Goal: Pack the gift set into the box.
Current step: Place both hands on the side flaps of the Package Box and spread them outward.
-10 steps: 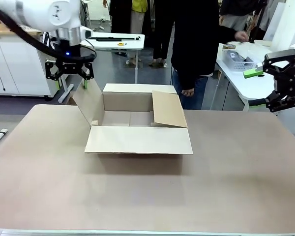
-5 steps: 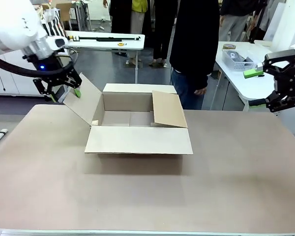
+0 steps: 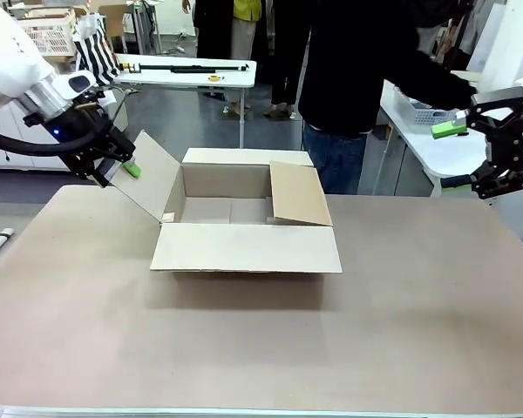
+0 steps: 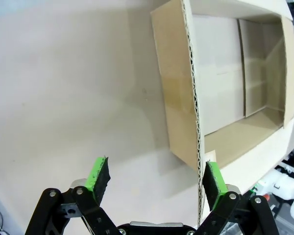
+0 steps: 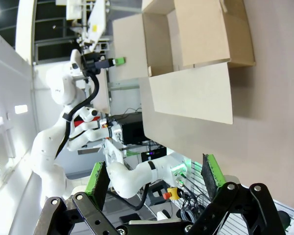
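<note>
**Left claw at the box's side flap, nothing packed yet**

The box (image 3: pixel 244 248) sits in the middle of the table (image 3: pixel 401 322), open at the top. Its near flap is folded out flat towards the robot, and its floor shows bare cardboard. The left flap (image 3: pixel 152 178) leans up and outward. The right flap (image 3: pixel 298 193) tips in over the opening.

The left gripper (image 3: pixel 118 172) is at the outer edge of that left flap with its jaws spread wide and gripping nothing. From its wrist, the flap's thin corrugated edge (image 4: pixel 197 147) runs down just beside one green pad (image 4: pixel 211 177). I can't tell whether they touch. The right gripper (image 3: pixel 453 155) hangs off to the right, well apart from the box, also wide open and empty. A person (image 3: pixel 349 78) stands at the far side.

That carton looks light and stiff, but its flaps hinge on a crease and will likely spring back. I'd pinch a flap across its free edge, near the middle, and bend it gently. Push too hard and the whole box may well slide on the smooth tabletop.
</note>
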### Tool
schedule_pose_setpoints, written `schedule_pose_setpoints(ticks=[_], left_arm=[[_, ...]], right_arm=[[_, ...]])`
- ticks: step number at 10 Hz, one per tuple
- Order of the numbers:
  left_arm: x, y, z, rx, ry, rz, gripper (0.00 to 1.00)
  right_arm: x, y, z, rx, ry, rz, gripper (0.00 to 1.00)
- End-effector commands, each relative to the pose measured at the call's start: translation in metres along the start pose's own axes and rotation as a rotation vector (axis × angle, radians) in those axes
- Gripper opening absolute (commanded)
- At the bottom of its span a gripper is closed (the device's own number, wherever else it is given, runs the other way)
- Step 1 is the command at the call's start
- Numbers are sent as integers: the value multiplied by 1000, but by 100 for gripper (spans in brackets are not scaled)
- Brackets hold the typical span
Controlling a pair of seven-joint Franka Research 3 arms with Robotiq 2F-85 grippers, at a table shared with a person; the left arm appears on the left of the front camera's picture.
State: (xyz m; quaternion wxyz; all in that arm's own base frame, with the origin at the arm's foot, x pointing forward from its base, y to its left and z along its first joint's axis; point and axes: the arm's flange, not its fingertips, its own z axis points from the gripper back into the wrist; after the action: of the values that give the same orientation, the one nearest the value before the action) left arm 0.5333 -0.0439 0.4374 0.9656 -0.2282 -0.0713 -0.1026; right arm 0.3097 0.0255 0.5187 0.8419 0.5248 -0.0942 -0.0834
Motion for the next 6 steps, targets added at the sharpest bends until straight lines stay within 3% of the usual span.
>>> schedule_pose_setpoints(ticks=[1,3,4,6], left_arm=[[4,-9,5,55,-4,52,100],[4,-9,5,55,-4,52,100],[4,-9,5,55,-4,52,100],[4,-9,5,55,-4,52,100]], right_arm=[[2,2,-2,23,-3,18,100],[0,0,0,0,0,0,100],[7,27,-29,-61,26,107,100],[26,79,-97,-301,29,251,100]])
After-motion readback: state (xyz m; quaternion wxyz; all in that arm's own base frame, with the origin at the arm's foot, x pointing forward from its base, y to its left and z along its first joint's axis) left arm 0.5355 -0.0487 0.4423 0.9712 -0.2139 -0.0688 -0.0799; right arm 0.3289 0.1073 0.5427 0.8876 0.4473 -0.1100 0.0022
